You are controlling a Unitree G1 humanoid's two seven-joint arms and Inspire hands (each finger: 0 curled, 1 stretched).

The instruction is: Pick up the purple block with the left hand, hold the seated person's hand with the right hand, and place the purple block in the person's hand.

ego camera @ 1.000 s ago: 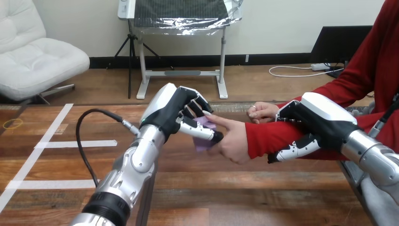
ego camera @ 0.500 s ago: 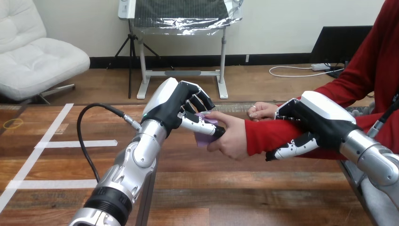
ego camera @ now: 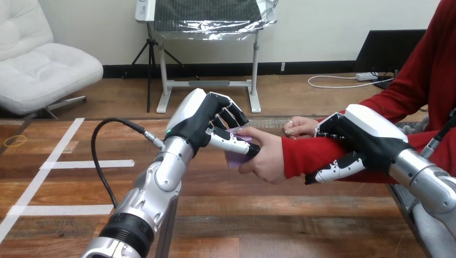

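Observation:
A small purple block (ego camera: 235, 158) is pinched between the thumb and curled fingers of my left hand (ego camera: 207, 124), held above the table's middle. The person's hand (ego camera: 267, 156) also touches the block, its fingers wrapping around the block's right side. My right hand (ego camera: 359, 137) grips the person's red-sleeved forearm (ego camera: 309, 156), fingers curled over the top and thumb underneath. A second hand of the person (ego camera: 299, 127) rests behind that forearm.
The wooden table (ego camera: 226, 215) carries white tape lines (ego camera: 86, 164) at the left. A black cable (ego camera: 110, 156) loops off my left forearm over the table. The person sits at the right edge.
My left hand has risen slightly and shifted right with the block, pressing it further into the person's hand, which has closed more around it. My right hand has stayed put.

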